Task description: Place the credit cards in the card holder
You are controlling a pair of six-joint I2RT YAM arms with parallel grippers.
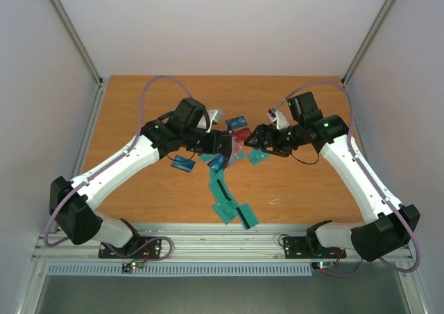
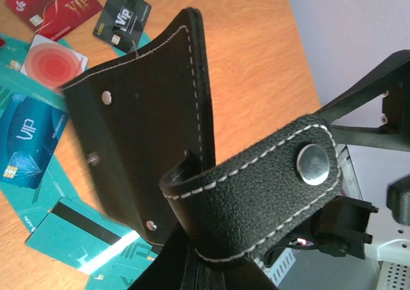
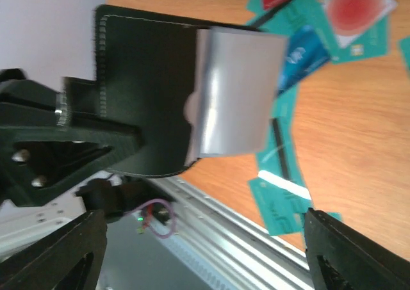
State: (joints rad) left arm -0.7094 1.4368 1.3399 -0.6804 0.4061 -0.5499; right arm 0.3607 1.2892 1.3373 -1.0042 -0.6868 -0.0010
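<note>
The card holder (image 2: 147, 149) hangs above the table's (image 2: 250, 59) middle, clamped in the left gripper (image 1: 225, 145). It is black pebbled leather with pale stitching, and its strap (image 2: 256, 194) carries a round metal snap (image 2: 314, 164). In the right wrist view a glossy silver-grey panel (image 3: 234, 95) juts from its pocket toward 3 o'clock; whether this is a card or lining cannot be told. The right gripper (image 1: 250, 138) faces it, fingers spread and empty. In the left wrist view flat credit cards (image 2: 77, 232) lie below from 7 to 11 o'clock: teal striped ones, a blue card (image 2: 25, 139), a red card (image 2: 54, 8) and a dark grey card (image 2: 123, 18).
</note>
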